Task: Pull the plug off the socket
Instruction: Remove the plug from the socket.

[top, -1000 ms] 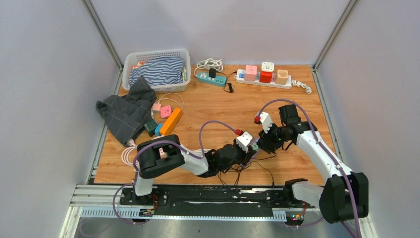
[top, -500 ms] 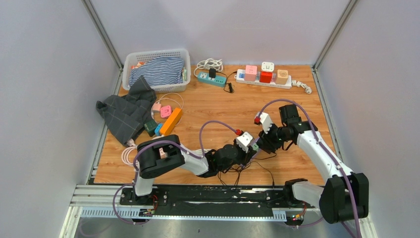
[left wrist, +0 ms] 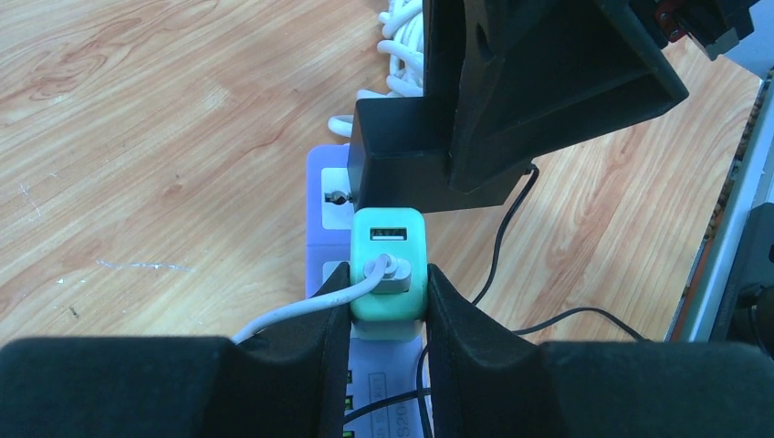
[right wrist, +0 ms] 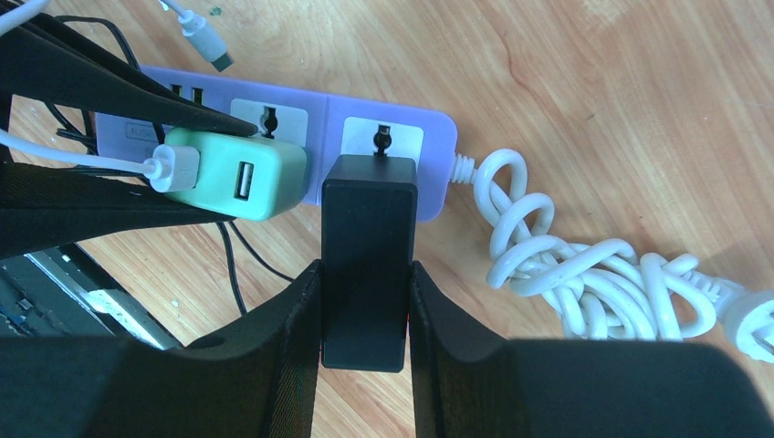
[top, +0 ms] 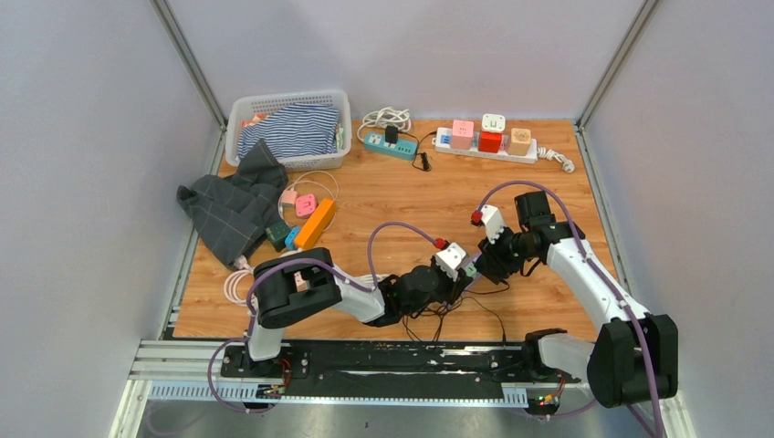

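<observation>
Two plugs sit in the lavender power strip (right wrist: 319,105), which lies at the near middle of the tabletop (top: 392,196): a mint green charger (left wrist: 389,239) and a black adapter (right wrist: 368,219). The left end effector (left wrist: 387,290) is clamped on the sides of the mint green charger, and the right end effector (right wrist: 365,283) on the sides of the black adapter.

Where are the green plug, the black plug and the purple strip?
green plug (left wrist: 389,315), left wrist view, lower face
black plug (right wrist: 367,265), right wrist view, body middle
purple strip (right wrist: 438,173), right wrist view, cord end
</observation>
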`<act>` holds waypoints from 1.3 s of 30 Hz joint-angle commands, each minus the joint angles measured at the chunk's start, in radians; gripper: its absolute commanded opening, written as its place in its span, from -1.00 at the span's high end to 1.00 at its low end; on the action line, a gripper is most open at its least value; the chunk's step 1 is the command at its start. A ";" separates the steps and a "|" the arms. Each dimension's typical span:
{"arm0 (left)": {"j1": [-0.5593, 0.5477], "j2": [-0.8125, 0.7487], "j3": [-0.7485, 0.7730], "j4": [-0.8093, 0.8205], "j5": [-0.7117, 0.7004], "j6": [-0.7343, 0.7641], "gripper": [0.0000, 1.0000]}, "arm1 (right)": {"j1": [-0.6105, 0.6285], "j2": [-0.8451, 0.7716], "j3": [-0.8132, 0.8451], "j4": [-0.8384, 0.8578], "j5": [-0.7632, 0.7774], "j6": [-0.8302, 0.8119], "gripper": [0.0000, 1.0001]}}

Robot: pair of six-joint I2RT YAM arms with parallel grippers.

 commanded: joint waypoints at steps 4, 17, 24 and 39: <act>0.023 0.049 -0.019 -0.149 -0.038 0.022 1.00 | 0.045 -0.037 0.033 -0.170 -0.294 -0.124 1.00; 0.025 0.051 -0.018 -0.149 -0.037 0.019 1.00 | -0.044 -0.049 0.006 -0.004 0.039 0.019 1.00; 0.026 0.045 -0.022 -0.149 -0.039 0.018 1.00 | 0.023 -0.057 0.028 -0.177 -0.308 -0.144 1.00; 0.026 0.050 -0.019 -0.149 -0.035 0.019 1.00 | -0.033 -0.025 0.012 -0.043 -0.005 -0.006 1.00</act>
